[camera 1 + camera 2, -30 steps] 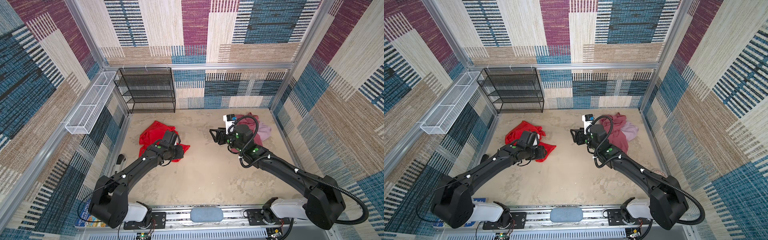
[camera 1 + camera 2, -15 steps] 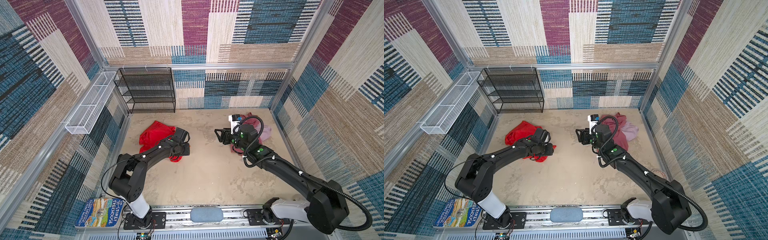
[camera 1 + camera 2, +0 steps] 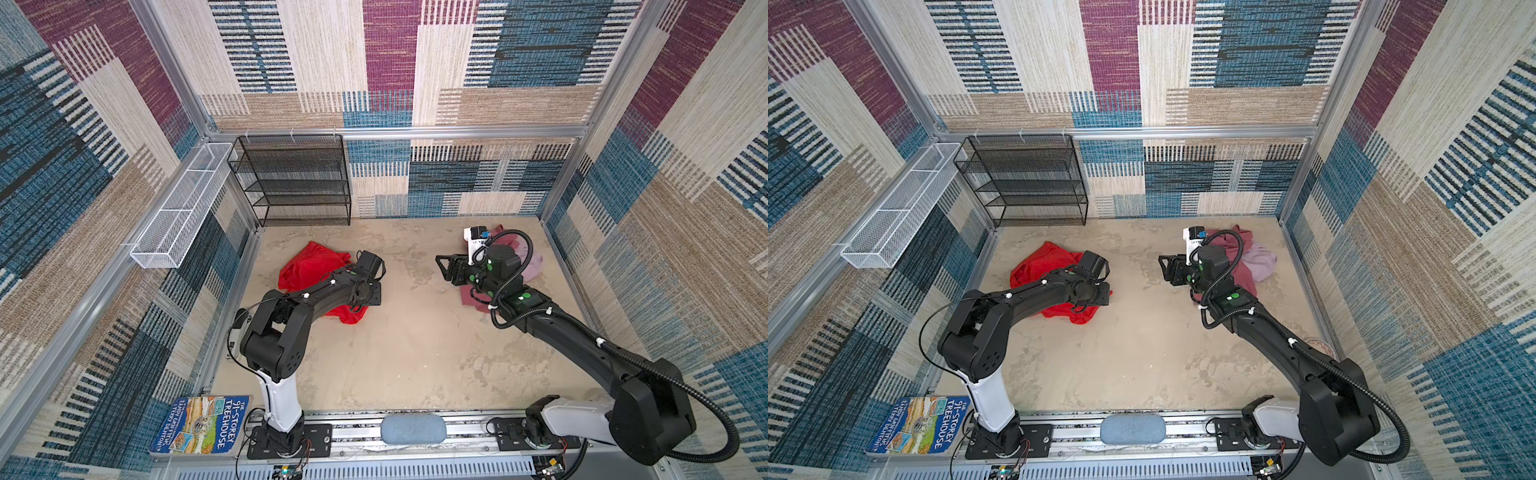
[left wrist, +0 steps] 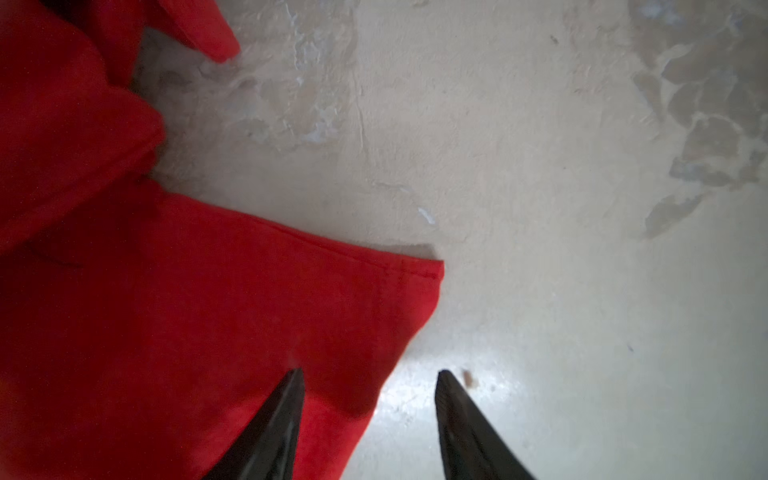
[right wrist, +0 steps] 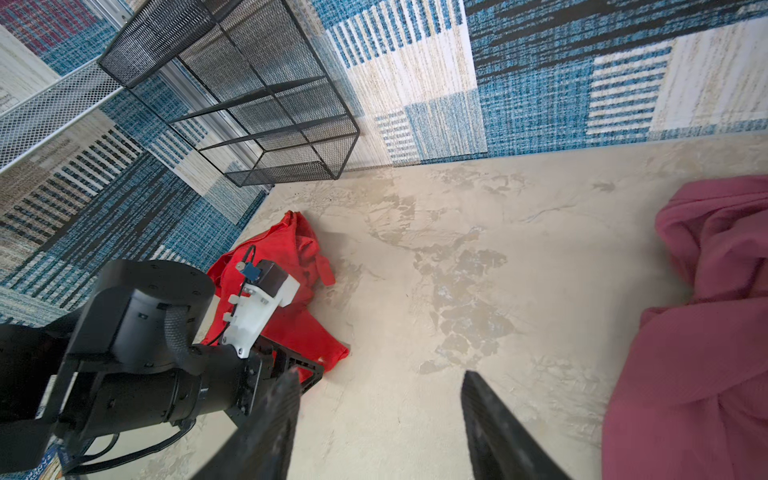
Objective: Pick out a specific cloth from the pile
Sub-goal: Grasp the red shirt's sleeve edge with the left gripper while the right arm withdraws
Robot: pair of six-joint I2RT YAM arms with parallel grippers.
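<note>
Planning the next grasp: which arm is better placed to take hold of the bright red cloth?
The left. Its hand is open right at the edge of the bright red thin cloth, one finger over the fabric. The right hand is open over bare floor near the rose-maroon cloth, far from the red one.

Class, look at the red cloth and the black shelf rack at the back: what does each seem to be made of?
The red cloth: probably thin woven fabric, matte to faintly shiny; it crumples softly and shows a stitched hem. The black shelf rack: likely painted metal mesh; fine see-through grid on thin rigid bars.
</note>
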